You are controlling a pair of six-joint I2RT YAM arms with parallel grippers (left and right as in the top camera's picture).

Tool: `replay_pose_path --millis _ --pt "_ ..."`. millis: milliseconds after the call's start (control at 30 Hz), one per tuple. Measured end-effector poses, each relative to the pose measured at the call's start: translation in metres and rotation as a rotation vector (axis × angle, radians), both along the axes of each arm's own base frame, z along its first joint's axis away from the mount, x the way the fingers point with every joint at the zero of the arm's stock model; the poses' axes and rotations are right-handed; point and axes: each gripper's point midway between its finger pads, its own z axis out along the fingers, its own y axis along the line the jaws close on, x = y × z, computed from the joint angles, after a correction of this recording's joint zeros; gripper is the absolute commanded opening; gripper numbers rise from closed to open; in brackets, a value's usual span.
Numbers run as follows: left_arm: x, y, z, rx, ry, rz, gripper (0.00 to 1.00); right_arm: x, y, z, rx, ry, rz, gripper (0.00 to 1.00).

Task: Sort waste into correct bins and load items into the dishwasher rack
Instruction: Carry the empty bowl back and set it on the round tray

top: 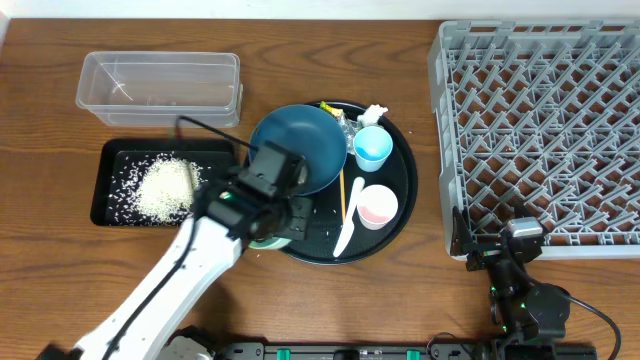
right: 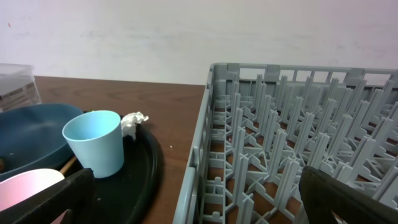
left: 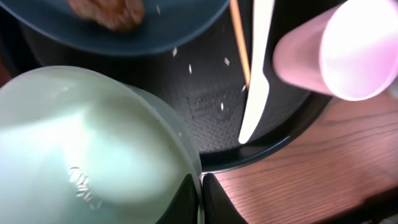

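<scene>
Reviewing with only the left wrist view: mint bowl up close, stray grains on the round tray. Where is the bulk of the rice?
Observer: Overhead shows the white rice grains piled in the shallow black tray.
Operator: Anything in the rack yet?
Observer: No dishes show in the dishwasher rack.
Operator: And the right arm?
Observer: The right gripper hangs open near the rack's front edge, holding nothing.

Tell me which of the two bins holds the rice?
The shallow black tray: a heap of white rice lies in it. The clear tub beside it shows no such heap.
</scene>
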Motion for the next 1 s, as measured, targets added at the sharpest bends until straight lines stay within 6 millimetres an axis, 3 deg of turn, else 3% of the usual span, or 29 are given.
replay_pose_path --millis 167,433,633,1000 --pt "-0.002 -0.011 -0.018 0.031 0.045 -0.013 0.06 0.0 0.0 0.0 0.0 0.0 0.0 0.99" --pt "0.014 -0.021 -0.014 0.001 -0.022 -0.01 0.06 0.0 0.0 0.0 0.0 0.0 0.0 0.99" --pt "0.012 -0.022 -0.017 0.0 -0.001 0.031 0.06 0.0 0.0 0.0 0.0 0.0 0.0 0.99" --pt "0.01 -0.04 -0.048 0.037 0.056 0.009 0.06 0.0 0.0 0.0 0.0 0.0 0.0 0.99"
